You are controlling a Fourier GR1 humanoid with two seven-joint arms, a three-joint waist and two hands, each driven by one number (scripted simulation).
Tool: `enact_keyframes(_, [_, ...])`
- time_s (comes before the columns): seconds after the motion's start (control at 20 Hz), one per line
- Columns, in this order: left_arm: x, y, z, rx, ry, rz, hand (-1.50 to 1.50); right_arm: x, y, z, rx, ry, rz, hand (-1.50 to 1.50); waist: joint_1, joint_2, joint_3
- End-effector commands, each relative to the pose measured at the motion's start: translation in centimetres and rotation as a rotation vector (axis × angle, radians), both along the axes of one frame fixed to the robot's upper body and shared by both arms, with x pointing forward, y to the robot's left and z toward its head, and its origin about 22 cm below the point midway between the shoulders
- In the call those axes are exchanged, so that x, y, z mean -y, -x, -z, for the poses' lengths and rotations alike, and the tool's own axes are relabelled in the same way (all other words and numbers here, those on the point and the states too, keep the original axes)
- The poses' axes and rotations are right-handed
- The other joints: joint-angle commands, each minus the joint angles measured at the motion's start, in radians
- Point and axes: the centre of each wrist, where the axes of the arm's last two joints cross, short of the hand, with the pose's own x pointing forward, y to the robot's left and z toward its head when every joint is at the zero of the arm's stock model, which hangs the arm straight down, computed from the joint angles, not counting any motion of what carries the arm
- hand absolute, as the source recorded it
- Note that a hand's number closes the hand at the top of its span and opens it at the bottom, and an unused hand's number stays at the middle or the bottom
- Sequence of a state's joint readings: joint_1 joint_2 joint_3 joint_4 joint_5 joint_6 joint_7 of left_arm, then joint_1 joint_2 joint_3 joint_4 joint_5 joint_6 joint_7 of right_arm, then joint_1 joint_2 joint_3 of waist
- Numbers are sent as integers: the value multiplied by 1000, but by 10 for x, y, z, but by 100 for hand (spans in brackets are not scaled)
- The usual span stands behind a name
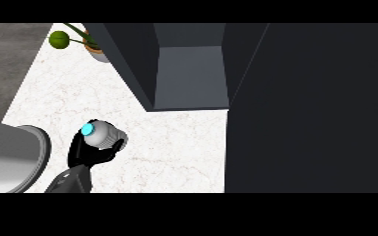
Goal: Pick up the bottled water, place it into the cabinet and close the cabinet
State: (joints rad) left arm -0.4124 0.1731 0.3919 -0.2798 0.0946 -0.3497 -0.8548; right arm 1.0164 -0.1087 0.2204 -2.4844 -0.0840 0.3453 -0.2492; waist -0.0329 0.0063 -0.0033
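The left hand [83, 153] shows at 7 o'clock in the head view, its black fingers and thumb curled round the bottle [107, 137], with the grey forearm [70, 181] running down to the lower edge. The bottle is seen almost end-on: a short, pale grey, ribbed-looking body topped by a bright cyan cap [88, 128] that points toward 10 o'clock. It sits in the hand above the white marbled table [173, 150]; whether its base touches the table cannot be told.

At 9 o'clock from the hand, at the view's left edge, lies a round grey basin [22, 155], partly cut off. At 1 o'clock from the hand stands the dark cabinet [133, 65], open, with a lighter grey inside [189, 75], well apart from the bottle. At 3 o'clock its wide dark door [303, 110] fills the right side. At 12 o'clock, far up the table, a green plant [60, 39] leans from a pot [97, 53] just beside the cabinet's corner.
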Motion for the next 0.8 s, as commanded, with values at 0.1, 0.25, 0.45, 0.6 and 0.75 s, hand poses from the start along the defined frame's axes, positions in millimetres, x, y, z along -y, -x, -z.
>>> enact_keyframes(0.1, [19,12,12,74,51,30,150,3,7,-18,22,-10,8,-150,12,-7,2])
enact_keyframes(0.25, [47,20,22,97,48,-13,150,-1,0,-19,17,-19,15,-150,14,-1,1])
enact_keyframes(0.45, [73,24,25,118,53,7,150,1,-1,-16,40,-34,25,-150,24,-7,3])
enact_keyframes(0.6, [75,4,11,140,56,52,150,1,3,-32,14,-17,-1,-150,29,-9,4])
enact_keyframes(0.75, [82,7,13,135,88,73,150,4,8,-33,18,-15,5,-150,20,-13,3])
